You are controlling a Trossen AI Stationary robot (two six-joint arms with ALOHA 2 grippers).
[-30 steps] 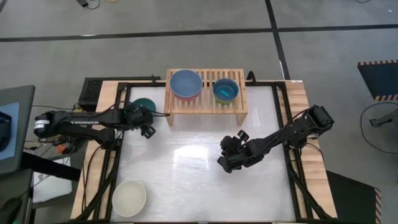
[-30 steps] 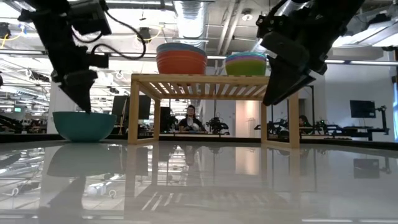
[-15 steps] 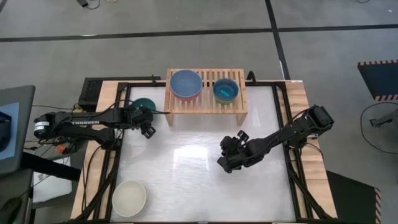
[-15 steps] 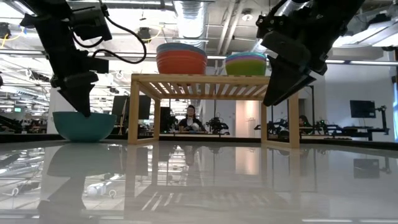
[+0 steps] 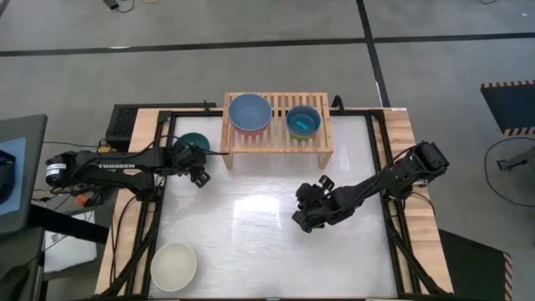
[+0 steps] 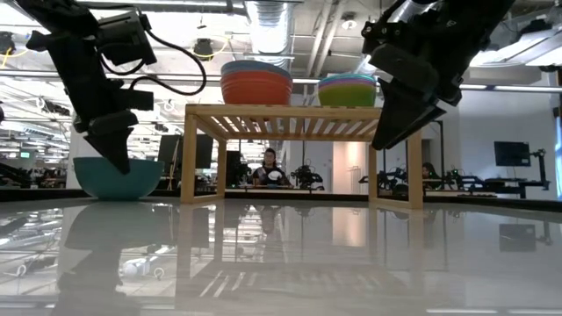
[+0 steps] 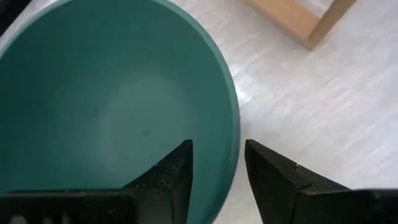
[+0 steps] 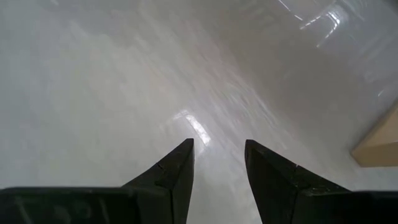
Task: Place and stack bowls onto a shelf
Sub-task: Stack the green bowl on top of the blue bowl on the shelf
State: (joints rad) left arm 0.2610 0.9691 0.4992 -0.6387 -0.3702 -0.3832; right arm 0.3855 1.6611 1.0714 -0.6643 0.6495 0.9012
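- We count two stacks already on the shelf (image 5: 276, 138): a wider one topped by the slate blue bowl (image 5: 250, 111) on its left half, and a smaller one topped by the cyan bowl (image 5: 303, 120) on its right half.
- From the low view we see red beneath the left stack (image 6: 255, 86), and lime green and pink rims in the right stack (image 6: 348, 89); we cannot tell exactly how many bowls each holds.
- Two bowls are left on the table: the dark green bowl (image 5: 193, 140) just beside the shelf's left leg, and the cream white bowl (image 5: 174, 266) well apart, at the near left corner.
- Our left gripper (image 7: 217, 168) is over the dark green bowl, fingers parted with its rim between them, one inside and one outside; it has not closed on it yet.
- Our right gripper (image 8: 219, 163) waits above bare table in front of the shelf, fingers parted, holding nothing.
- We judge the task mostly done, with those two bowls remaining.
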